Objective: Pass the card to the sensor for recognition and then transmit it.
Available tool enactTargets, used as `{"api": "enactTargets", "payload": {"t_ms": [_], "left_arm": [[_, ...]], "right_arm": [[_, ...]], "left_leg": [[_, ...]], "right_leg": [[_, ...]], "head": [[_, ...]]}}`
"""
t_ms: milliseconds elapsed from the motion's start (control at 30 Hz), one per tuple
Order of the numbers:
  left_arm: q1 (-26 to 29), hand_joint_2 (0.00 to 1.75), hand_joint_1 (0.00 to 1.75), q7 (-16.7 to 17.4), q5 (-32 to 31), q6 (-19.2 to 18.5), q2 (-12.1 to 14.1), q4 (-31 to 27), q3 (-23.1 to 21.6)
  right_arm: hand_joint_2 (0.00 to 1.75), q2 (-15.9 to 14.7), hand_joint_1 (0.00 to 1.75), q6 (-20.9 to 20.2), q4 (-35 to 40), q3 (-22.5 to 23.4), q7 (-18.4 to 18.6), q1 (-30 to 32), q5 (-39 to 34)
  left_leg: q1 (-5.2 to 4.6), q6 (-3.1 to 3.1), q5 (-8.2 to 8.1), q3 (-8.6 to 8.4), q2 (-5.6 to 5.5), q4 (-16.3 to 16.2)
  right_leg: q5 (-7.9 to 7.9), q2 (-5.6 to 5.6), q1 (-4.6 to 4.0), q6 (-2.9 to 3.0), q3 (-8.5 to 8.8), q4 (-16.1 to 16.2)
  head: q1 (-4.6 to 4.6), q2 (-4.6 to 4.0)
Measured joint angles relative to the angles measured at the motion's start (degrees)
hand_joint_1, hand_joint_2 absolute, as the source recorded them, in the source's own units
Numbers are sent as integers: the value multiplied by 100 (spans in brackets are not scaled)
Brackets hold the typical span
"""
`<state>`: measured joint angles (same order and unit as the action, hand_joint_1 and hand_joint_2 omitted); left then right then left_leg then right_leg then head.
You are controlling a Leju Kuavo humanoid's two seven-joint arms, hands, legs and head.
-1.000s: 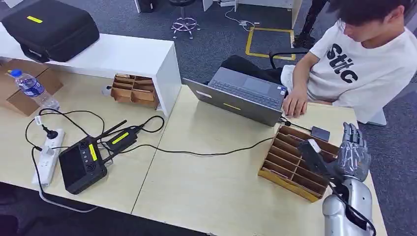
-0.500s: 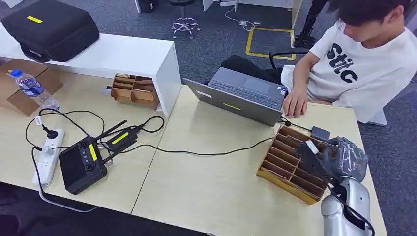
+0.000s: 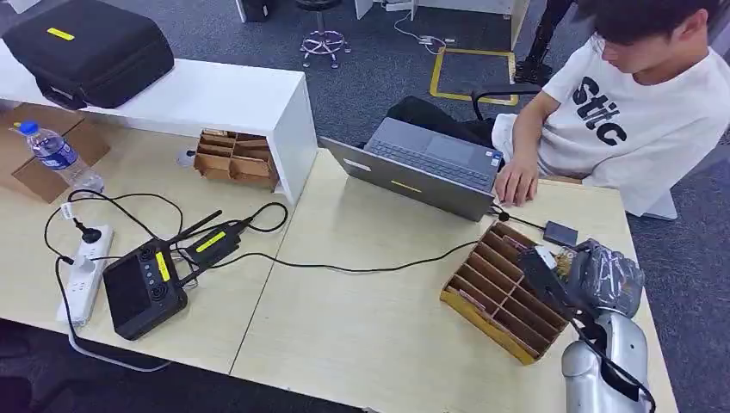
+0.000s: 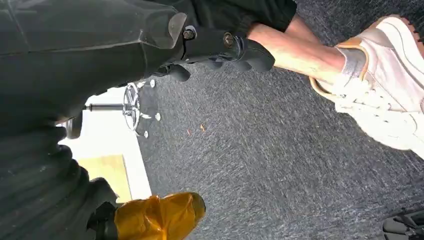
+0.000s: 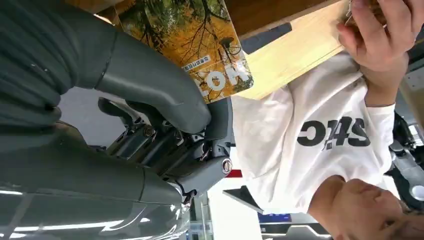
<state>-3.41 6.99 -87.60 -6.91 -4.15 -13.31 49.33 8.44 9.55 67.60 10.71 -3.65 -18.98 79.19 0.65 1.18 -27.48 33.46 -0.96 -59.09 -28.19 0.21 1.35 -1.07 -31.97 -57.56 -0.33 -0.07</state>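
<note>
The robot's right hand sits over the far right end of the slotted brown cardboard card rack, on the right part of the pale wooden table. Its fingers are curled in around a glossy card printed with yellow autumn trees: in the right wrist view the thick grey thumb presses across one face of the card while the darker fingers close in behind it, so the card is pinched at its lower edge. In the head view the card is mostly hidden by the hand, just above the rack's end slots.

The left hand hangs below table level over grey carpet, its dark fingers curled in and holding nothing that can be seen.

Compared with a second ago, the right hand has gone from flat, raised fingers to a curled grip, and it sits lower against the rack. The rack itself has swung: its near corner now lies further out over the table.

A person in a white printed T-shirt sits at the far side with one hand beside an open grey laptop. A small dark grey box lies just beyond the rack, and a black handheld terminal with a yellow label rests on the left part of the table.
</note>
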Motion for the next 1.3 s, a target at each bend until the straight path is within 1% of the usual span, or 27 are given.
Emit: {"api": "enactTargets", "payload": {"t_ms": [333,467,633,733,867,1000,1300], "left_arm": [[0,175,0,0,0,-2,0,0,0],[0,175,0,2,0,-2,0,0,0],[1,175,0,2,0,-11,0,0,0],[1,175,0,2,0,-24,0,0,0],[2,175,0,2,0,-42,0,0,0],[2,175,0,2,0,-46,0,0,0],[-1,175,0,2,0,-50,0,0,0]], "right_arm": [[175,0,175,52,4,2,-41,0,-4],[175,2,175,140,105,4,-168,3,-129],[175,42,175,175,698,-37,-256,0,-354],[175,42,175,97,1098,-157,-234,-47,-391],[175,42,175,0,1430,-291,-194,-223,-398],[175,42,175,-22,1587,-371,-192,-303,-398],[175,42,175,-22,1694,-485,-192,-347,-398]], "left_leg": [[0,0,0,0,0,0],[0,0,0,0,0,0],[0,0,0,1,0,0],[0,0,0,1,0,0],[0,-2,2,1,1,0],[0,-2,2,1,-1,0],[0,-2,2,1,0,0]], "right_leg": [[0,0,0,0,0,0],[0,0,0,0,0,0],[0,0,0,0,0,0],[0,0,0,0,0,0],[0,0,0,0,0,0],[1,-1,0,-2,1,0],[1,0,0,-2,0,0]], "head": [[0,0],[0,0],[0,0],[0,0],[0,0],[0,0],[0,0]]}}
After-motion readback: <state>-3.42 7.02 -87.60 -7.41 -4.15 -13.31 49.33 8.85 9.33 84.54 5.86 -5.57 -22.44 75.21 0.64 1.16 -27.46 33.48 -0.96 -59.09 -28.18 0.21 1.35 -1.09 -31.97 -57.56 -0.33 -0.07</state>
